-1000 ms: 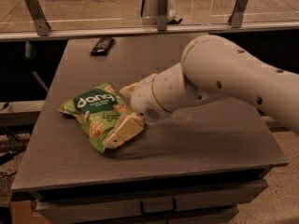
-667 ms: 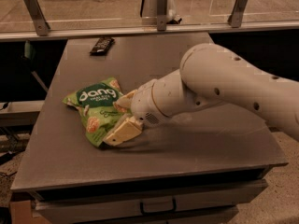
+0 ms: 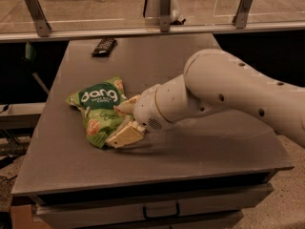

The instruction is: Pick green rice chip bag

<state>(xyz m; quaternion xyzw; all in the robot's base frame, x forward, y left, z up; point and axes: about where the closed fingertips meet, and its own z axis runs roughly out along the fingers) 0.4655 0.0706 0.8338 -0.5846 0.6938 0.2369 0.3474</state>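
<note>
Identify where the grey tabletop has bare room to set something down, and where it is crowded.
Bare: the grey tabletop behind the white arm, right of the small dark wrapped bar; the front strip between the crinkly light-green chip bag and the near edge. Crowded: centre-left, where the gripper sits at the bag's right side, the arm crossing from the right.

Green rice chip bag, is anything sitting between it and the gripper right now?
Nothing visible does. The gripper is against the green rice chip bag, at the edge nearest the arm, with no object between them. The small dark bar lies well apart, near the far edge of the table.
</note>
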